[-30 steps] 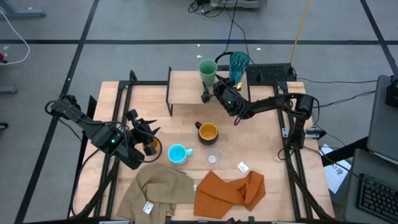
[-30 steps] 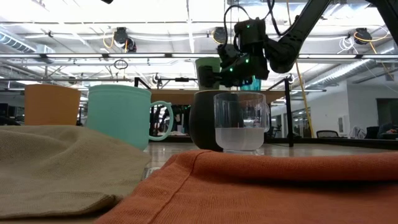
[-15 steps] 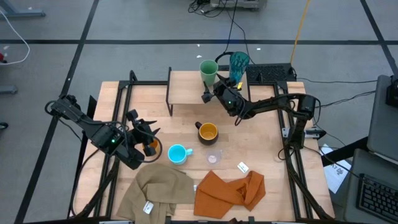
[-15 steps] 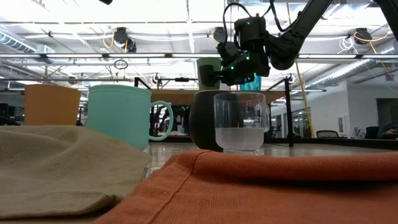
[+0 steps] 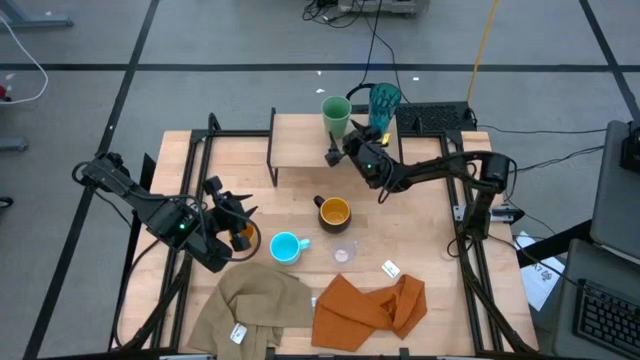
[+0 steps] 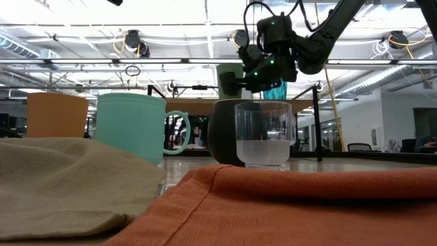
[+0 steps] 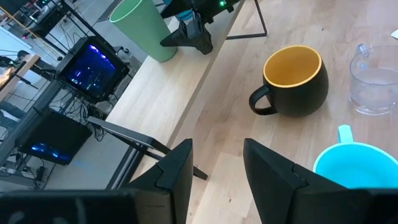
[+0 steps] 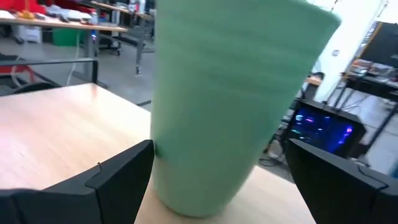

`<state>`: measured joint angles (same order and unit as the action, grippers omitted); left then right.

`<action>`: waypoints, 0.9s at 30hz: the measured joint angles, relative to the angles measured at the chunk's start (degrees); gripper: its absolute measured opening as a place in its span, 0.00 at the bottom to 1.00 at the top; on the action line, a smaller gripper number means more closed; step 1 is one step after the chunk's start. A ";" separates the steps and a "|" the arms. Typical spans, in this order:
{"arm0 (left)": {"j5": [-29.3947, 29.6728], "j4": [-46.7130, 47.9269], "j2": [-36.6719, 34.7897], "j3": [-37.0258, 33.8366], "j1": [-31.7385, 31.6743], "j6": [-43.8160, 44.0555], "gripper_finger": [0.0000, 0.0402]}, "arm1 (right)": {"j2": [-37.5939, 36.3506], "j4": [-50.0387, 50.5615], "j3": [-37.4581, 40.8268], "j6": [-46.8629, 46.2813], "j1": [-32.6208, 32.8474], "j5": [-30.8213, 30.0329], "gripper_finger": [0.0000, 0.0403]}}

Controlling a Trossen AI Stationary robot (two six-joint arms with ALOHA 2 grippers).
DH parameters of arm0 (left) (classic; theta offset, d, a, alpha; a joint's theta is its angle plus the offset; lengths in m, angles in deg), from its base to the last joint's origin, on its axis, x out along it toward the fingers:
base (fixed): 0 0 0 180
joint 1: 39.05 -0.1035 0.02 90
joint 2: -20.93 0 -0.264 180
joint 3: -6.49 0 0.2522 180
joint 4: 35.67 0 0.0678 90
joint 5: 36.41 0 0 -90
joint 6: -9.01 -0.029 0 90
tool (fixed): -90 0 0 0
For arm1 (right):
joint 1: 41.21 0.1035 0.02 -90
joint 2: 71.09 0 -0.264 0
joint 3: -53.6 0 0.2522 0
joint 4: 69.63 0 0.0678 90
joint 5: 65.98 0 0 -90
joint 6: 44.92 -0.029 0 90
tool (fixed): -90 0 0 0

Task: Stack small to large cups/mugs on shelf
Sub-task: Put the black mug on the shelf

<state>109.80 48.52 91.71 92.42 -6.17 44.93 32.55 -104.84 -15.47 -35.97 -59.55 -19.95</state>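
The green cup point(image 5: 335, 113) and the teal tumbler point(image 5: 384, 100) stand on their bases on the shelf point(image 5: 300, 145), near its far right end. My right gripper point(image 5: 333, 154) is open just on the near side of the green cup point(image 8: 224, 106), one finger on each side of it and apart from it. The black mug point(image 5: 333, 211), light blue mug point(image 5: 287, 246) and clear cup point(image 5: 343, 252) stand on the table. My left gripper point(image 5: 233, 212) is open and waits beside the small orange cup point(image 5: 241, 238), which its own wrist view does not show.
A tan cloth point(image 5: 262, 305) and an orange cloth point(image 5: 370, 305) lie at the table's near edge, with a small white piece point(image 5: 391, 268) beside them. The shelf's left half is bare board. Black frame rails point(image 5: 205, 140) run along the table's sides.
In the low view my right gripper has barely moved beside the green cup. The cups and the left arm have kept still.
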 joint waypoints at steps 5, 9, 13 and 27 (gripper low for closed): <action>0.00 0.12 0.00 0.00 -0.01 0.00 0.36 | -2.89 0.02 2.53 -0.58 0.97 -1.19 0.88; 0.02 0.11 0.00 0.00 0.00 -0.46 0.36 | -5.64 -0.72 4.42 -1.44 1.33 -0.92 0.88; 0.06 0.09 0.00 0.00 -0.02 -0.66 0.36 | -7.29 -0.22 6.02 -2.67 3.22 -0.96 0.88; 0.33 -0.18 0.00 0.00 -0.02 0.50 0.36 | -22.83 0.96 6.14 19.57 25.04 -7.27 0.88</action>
<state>110.13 48.34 91.71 92.42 -6.19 45.44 9.72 -103.88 -9.33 -16.40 -34.51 -27.22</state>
